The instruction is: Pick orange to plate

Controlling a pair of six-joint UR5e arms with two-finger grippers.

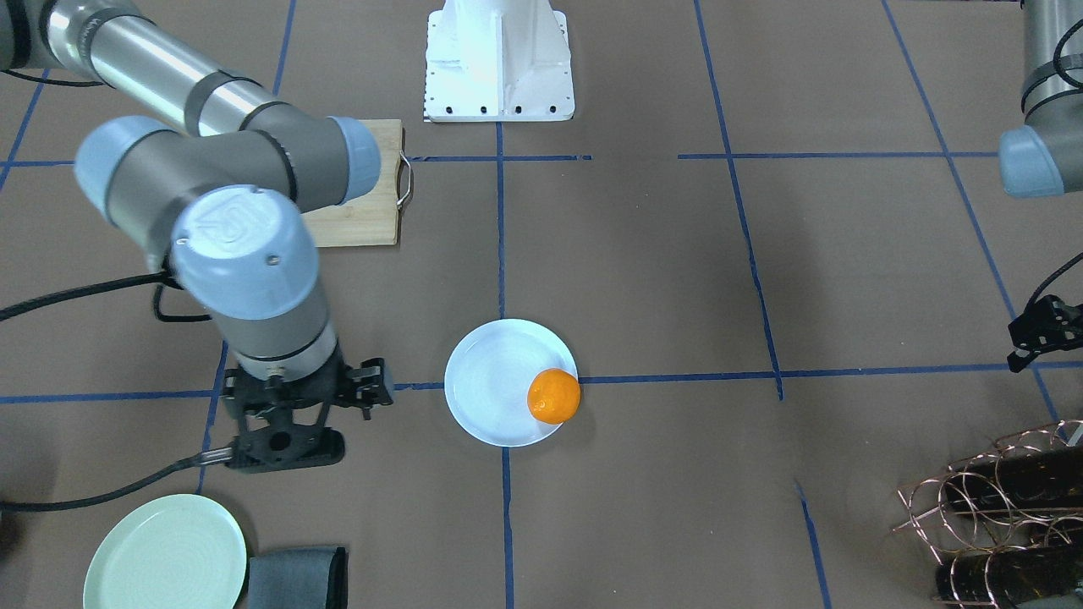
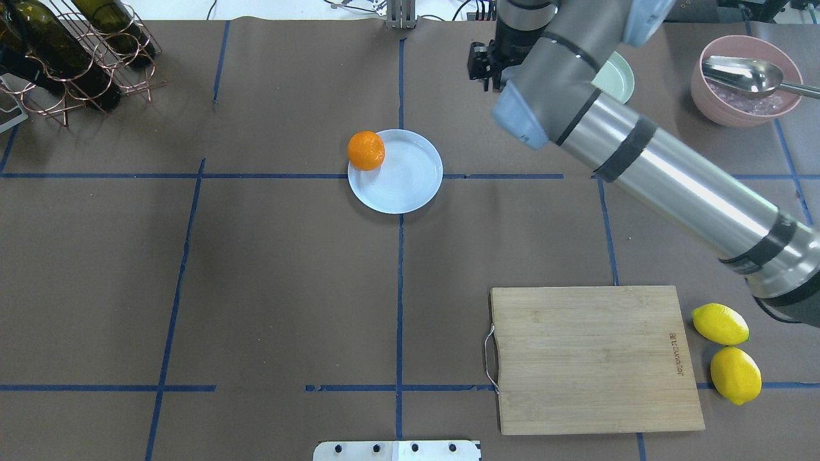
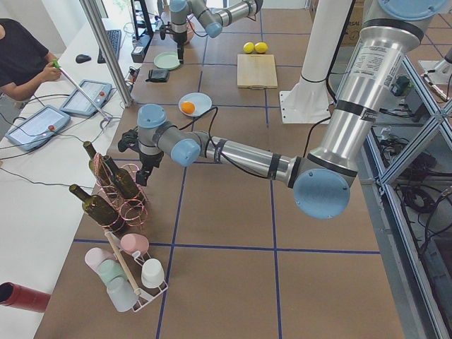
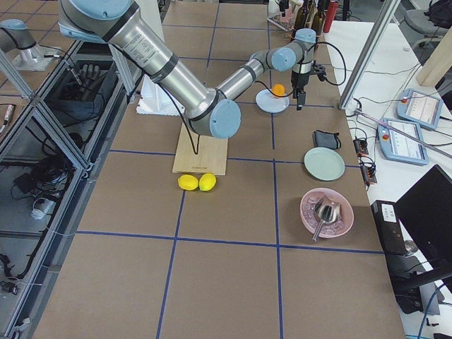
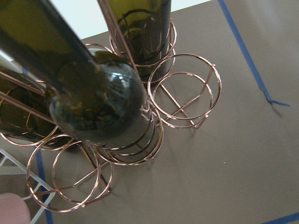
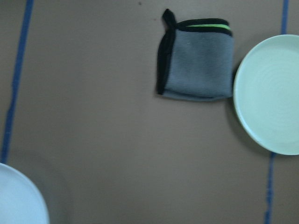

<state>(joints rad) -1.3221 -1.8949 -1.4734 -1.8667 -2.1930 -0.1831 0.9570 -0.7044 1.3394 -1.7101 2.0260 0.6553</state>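
The orange rests on the rim of the pale bluish-white plate, at the edge toward my left side and partly overhanging it. My right gripper hangs pointing down beside the plate, well clear of it and holding nothing. Its side links look spread, so it reads as open. The right wrist view catches only a sliver of the plate. My left gripper hovers by the wine rack, far from the plate, and its fingers are open.
A pale green plate and a folded grey cloth lie near my right gripper. A wooden board, two lemons, a pink bowl with spoon and a copper bottle rack are around.
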